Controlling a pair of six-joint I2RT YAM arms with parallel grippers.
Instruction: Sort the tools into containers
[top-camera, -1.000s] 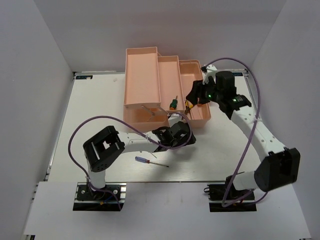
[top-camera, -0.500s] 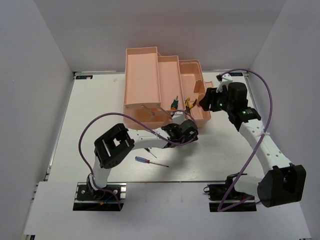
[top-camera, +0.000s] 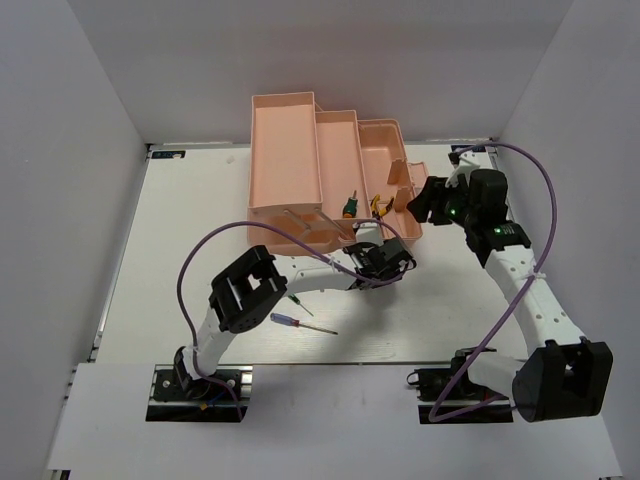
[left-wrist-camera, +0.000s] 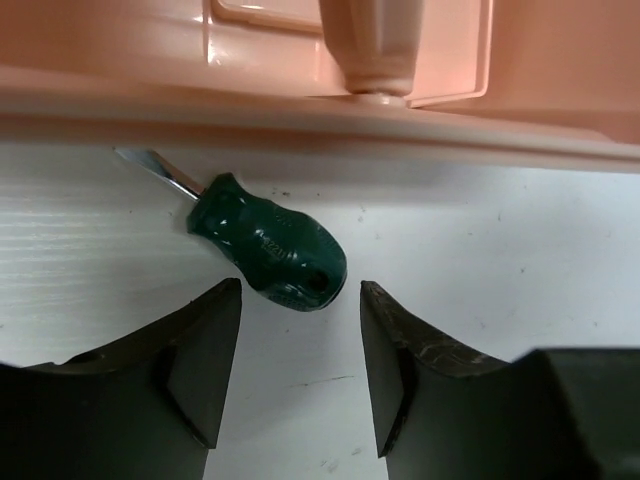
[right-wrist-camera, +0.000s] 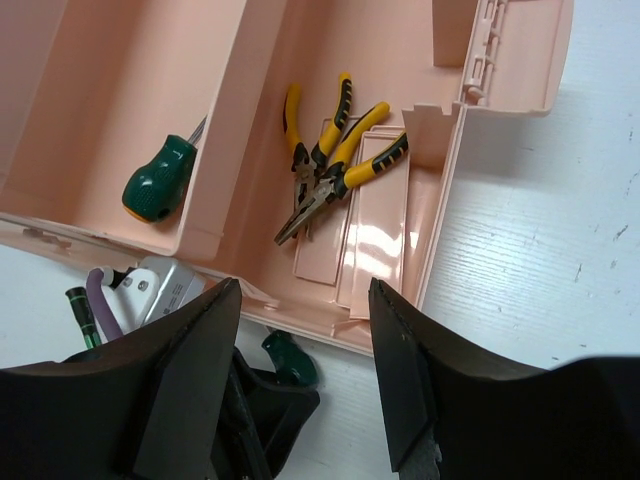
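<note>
The pink toolbox stands open at the table's back. Two yellow-black pliers lie crossed in its right compartment. One stubby green screwdriver lies in the middle compartment. The other stubby green screwdriver lies on the table against the toolbox's front wall. My left gripper is open, its jaws either side of the handle's end and not touching it. My right gripper is open and empty above the toolbox's right front corner.
A blue-red thin screwdriver lies on the table near the front. A black-green thin screwdriver lies just behind it, partly under the left arm. Purple cables loop from both arms. White walls close in the table.
My right gripper has drawn back to the right out of the toolbox, leaving the pliers in the right compartment. My left gripper has slid right along the toolbox's front.
</note>
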